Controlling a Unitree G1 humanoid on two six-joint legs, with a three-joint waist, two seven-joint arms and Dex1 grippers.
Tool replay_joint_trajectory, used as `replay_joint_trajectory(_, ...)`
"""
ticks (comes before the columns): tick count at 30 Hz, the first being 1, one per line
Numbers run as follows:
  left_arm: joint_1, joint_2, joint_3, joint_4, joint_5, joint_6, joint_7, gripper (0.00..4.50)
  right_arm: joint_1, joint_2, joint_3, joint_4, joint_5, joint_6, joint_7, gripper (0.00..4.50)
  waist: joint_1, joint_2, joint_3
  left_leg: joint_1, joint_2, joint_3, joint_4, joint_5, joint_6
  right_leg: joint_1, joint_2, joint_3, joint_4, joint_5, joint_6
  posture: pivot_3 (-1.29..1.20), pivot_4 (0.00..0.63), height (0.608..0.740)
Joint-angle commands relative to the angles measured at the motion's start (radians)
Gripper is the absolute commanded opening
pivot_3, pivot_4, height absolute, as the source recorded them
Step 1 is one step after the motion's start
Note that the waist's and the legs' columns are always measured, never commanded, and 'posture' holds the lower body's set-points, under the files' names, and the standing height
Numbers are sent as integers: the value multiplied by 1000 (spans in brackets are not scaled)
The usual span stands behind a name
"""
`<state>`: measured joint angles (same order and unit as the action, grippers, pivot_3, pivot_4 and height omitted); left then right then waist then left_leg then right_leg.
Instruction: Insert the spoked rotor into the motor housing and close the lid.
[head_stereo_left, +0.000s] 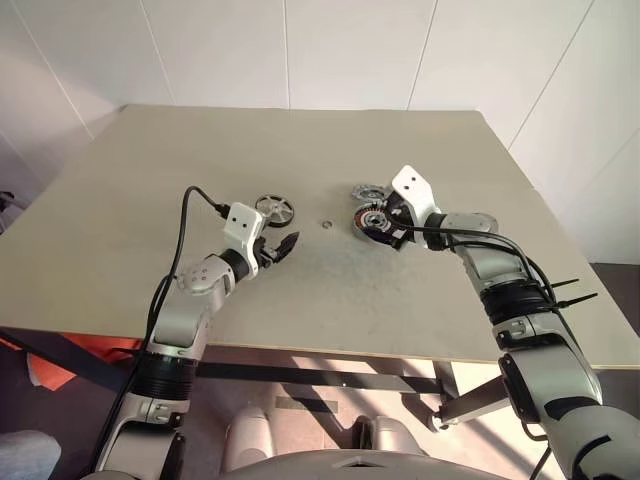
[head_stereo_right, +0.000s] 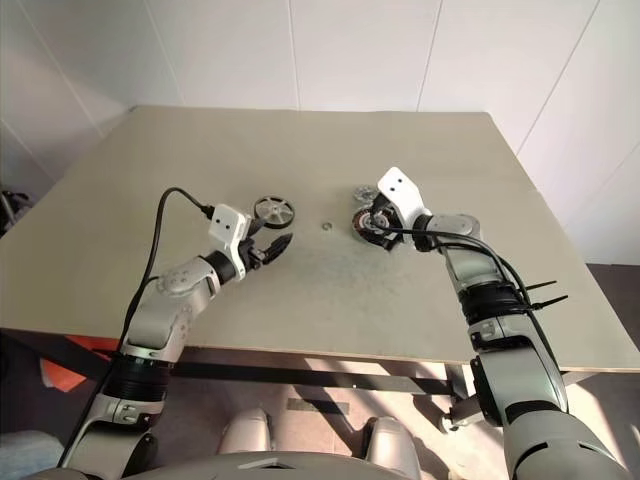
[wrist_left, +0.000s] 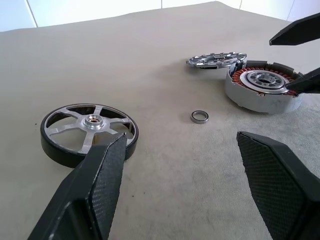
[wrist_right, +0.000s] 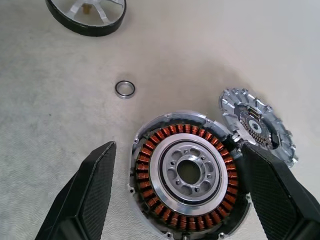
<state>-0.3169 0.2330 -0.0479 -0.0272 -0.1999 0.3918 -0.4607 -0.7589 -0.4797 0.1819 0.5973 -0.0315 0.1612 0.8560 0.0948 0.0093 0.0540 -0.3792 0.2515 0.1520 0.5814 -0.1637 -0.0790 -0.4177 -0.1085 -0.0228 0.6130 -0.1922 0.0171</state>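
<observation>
Straddling the motor housing (wrist_right: 189, 172), the right gripper (wrist_right: 180, 200) stands spread, touching nothing visible. The lid (wrist_right: 257, 125) leans at the housing's 2 o'clock edge. The left gripper (wrist_left: 185, 185), spread and empty, has the spoked rotor (wrist_left: 89, 131) at 10 o'clock, with bare table (head_stereo_left: 120, 190) around it.

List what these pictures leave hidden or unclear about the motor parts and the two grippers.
- Housing: its lower edge is cut off by the right wrist view's border; in the head views the right gripper covers part of it.
- Lid: whether it touches the housing is unclear; a finger hides that edge.
- Rotor: the left gripper's finger hides its near rim.
- Small ring: unclear only in the head views, where it is tiny.
</observation>
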Motion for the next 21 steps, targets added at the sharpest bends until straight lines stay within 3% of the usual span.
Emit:
replay_joint_trajectory(1, -26, -6, 5, -13, 1, -25, 8, 3709, -86, -18, 52, 101, -55, -113, 73, 4500, 0, 0, 0, 0, 0, 0, 0, 0, 0, 0, 0, 0, 0, 0, 0, 0, 0, 740)
replay_joint_trajectory(11, -2, -32, -3, -40, 3, -25, 30, 3709, -273, -23, 125, 323, -114, -258, 338, 4500, -1, 0, 0, -1, 0, 0, 2, -1, 2, -1, 0, 0, 2, 0, -1, 0, 0, 740)
replay_joint_trajectory(21, 18, -55, -15, -68, 9, -24, 54, 3709, -377, -4, 168, 571, -218, -313, 399, 4500, -2, 1, 0, -4, 3, 0, 11, -3, 4, -2, 0, -1, 6, -1, -1, 0, 0, 740)
